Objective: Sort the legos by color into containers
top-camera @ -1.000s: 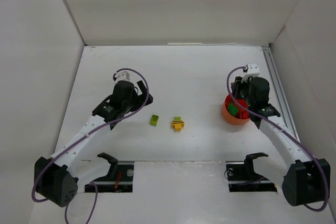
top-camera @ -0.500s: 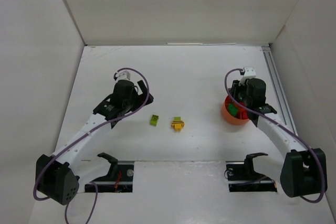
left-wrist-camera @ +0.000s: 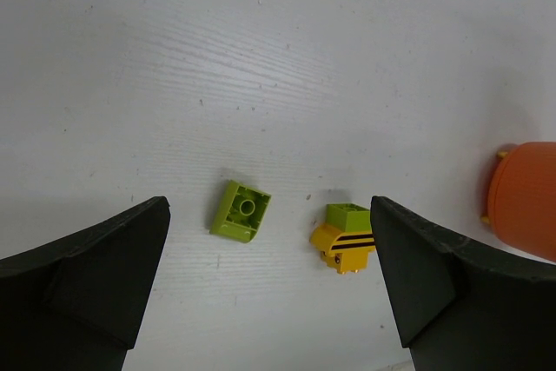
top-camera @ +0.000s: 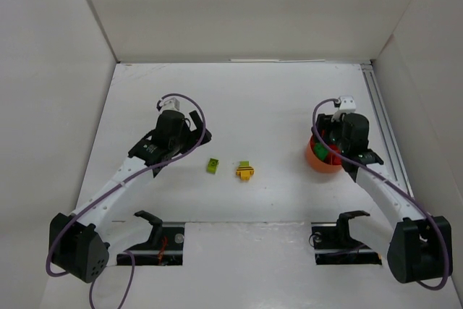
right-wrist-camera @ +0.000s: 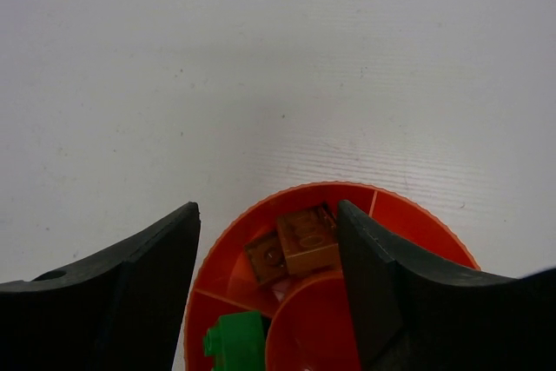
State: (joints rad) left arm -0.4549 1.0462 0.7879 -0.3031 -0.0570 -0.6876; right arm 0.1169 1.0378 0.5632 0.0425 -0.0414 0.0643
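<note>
Your left gripper [left-wrist-camera: 268,206] stands wide open and holds nothing. Its two black fingers [left-wrist-camera: 95,275] frame the wrist view with bare table [left-wrist-camera: 278,58] between them. Ahead of that gripper, in the gap between the fingers, lie two loose legos. The lime brick [left-wrist-camera: 241,211] lies flat on the table nearer the left finger, turned a little askew, with one round stud or hole showing on its face. The yellow piece [left-wrist-camera: 346,245], black-striped and with a lime part at its far end, lies nearer the right finger. The two are near each other but not touching, and neither touches a finger. Beyond the right finger, at the edge of that view, you see the orange wall of the bowl [left-wrist-camera: 526,197], well apart from this gripper.

Your right gripper [right-wrist-camera: 268,206] hangs over the bowl with its jaws apart and nothing between them. The bowl's rim sits right under the gap and reaches out past the right finger [right-wrist-camera: 408,293]. Just beneath the gap, closer to that finger, two brown bricks [right-wrist-camera: 300,242] lie touching in one compartment, against the round middle cup. A green brick [right-wrist-camera: 234,338] lies in the next compartment, back toward the wrist on the left finger's side, across a divider from the brown ones.
</note>
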